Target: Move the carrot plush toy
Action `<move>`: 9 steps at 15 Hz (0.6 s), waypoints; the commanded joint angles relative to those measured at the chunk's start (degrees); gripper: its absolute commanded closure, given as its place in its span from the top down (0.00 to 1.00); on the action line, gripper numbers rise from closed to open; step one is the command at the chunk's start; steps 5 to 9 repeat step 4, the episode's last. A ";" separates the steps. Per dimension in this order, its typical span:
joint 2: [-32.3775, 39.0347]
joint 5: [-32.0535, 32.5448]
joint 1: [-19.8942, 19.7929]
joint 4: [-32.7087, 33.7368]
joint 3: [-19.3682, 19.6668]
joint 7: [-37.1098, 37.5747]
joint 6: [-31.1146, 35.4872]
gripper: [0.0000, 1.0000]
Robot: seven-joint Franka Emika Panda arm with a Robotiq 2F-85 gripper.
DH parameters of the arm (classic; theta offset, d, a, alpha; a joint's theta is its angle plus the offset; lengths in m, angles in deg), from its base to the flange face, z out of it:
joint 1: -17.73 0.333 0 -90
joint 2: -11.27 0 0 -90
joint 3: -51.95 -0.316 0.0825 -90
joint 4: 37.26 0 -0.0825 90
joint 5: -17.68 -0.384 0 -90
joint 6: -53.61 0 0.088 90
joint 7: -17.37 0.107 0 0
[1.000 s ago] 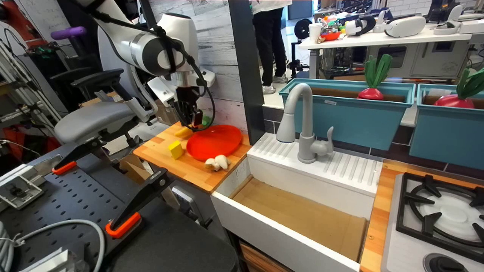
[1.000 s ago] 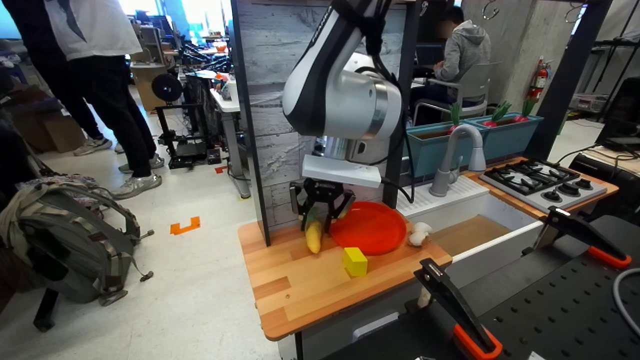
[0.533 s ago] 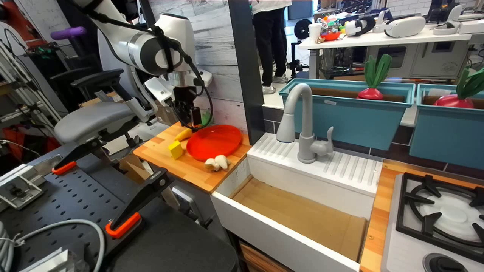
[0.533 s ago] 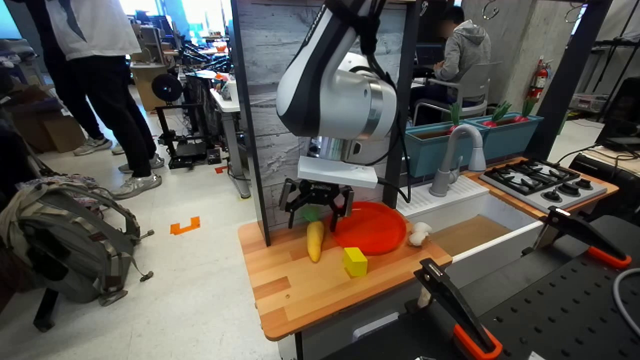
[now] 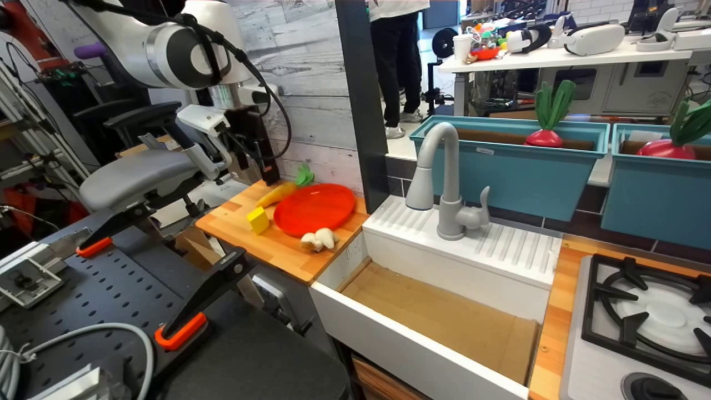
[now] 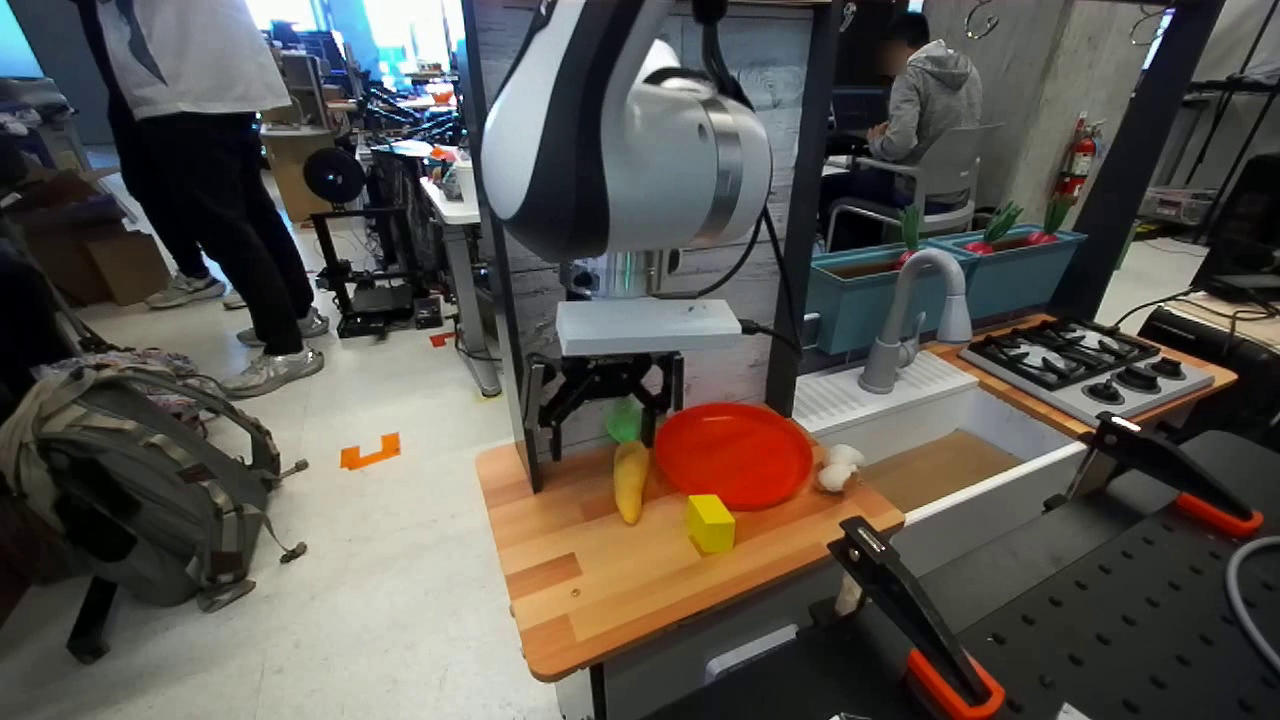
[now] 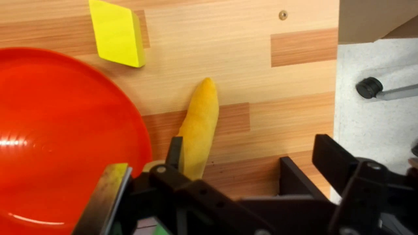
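The carrot plush toy [image 6: 630,483] lies on the wooden counter [image 6: 560,610], beside the red plate, its green leafy tuft [image 5: 304,174] toward the wall. Its yellow-orange body [image 7: 200,127] shows in the wrist view, while the tuft is mostly hidden there behind the gripper. My gripper [image 6: 602,437] stands open above the counter's wall end. Between its widely parted fingers [image 7: 174,153] nothing is gripped. In the wrist view one finger overlaps the side of the carrot; whether it touches cannot be told. An exterior view has the gripper [image 5: 270,176] off to the side of the toy.
A round red plate [image 6: 735,455] sits close to the carrot. A yellow block [image 6: 710,523] and a pale whitish lump [image 6: 838,468] stand on the same counter. The sink [image 5: 444,316] with its grey faucet [image 5: 447,178] adjoins it. A dark post [image 5: 364,100] and panelled wall rise behind.
The fingers were around the carrot near its leafy end, then spread wide and released it. The carrot settled onto the counter. The arm has since shifted sideways, away from the plate.
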 commanded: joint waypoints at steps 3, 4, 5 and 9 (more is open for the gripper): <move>-3.98 5.40 4.57 -3.88 3.09 2.26 -0.85 1.00; -4.73 5.98 5.61 -4.61 3.77 2.76 -0.90 1.00; -4.73 5.98 5.61 -4.61 3.77 2.76 -0.90 1.00; -4.73 5.98 5.61 -4.61 3.77 2.76 -0.90 1.00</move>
